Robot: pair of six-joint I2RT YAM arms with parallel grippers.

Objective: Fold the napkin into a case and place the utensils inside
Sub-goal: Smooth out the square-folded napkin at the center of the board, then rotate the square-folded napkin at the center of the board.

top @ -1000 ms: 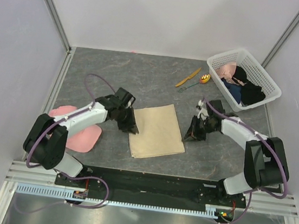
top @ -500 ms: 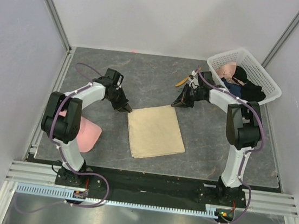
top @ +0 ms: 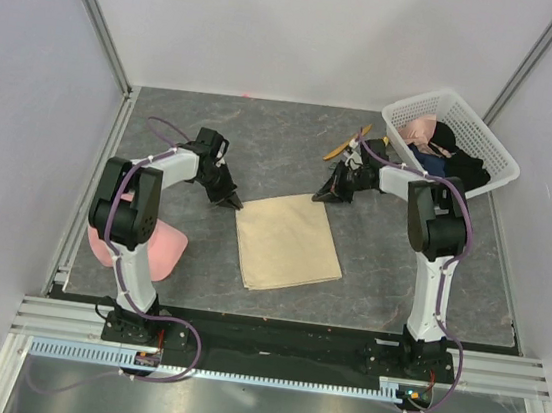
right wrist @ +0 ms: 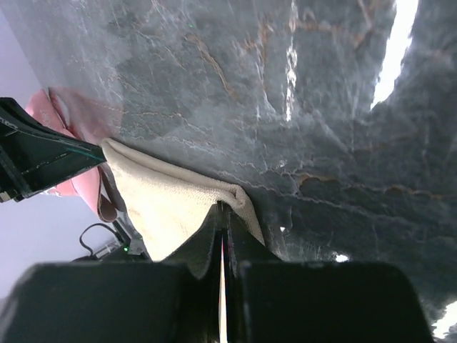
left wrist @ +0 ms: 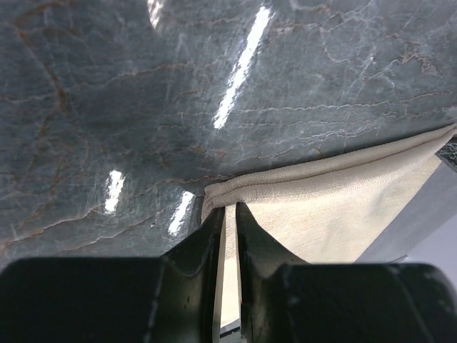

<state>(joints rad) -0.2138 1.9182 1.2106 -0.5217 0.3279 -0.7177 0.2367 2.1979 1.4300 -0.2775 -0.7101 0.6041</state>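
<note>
A beige napkin (top: pixel 287 240) is lying flat on the grey marbled table (top: pixel 264 140), midway between the two arms, turned slightly so that its two far corners are pointing toward the grippers. The left gripper (top: pixel 230 200) is sitting at the far left corner of the cloth. In the left wrist view, its dark fingers (left wrist: pixel 208 239) are standing almost together, with only a thin strip of the napkin (left wrist: pixel 343 200) showing between them, so they are clamping that corner. The cloth's thick, rolled-looking edge is running away from the fingertips to the right. The right gripper (top: pixel 326 193) is sitting at the far right corner. In the right wrist view, its fingers (right wrist: pixel 203 246) are pressing tightly together, pinching a small raised peak of the napkin (right wrist: pixel 171 204) right at their tips, while the rest of the cloth is spreading away to the left. Beyond the right gripper, an orange knife (top: pixel 344 146) is lying on the table, partly hidden by the right arm and well apart from the napkin. A white basket (top: pixel 485 142) holding dark and pink clothes is standing in the far right corner. A pink cap (top: pixel 160 250) is lying beside the left arm, near the table's left edge.
</note>
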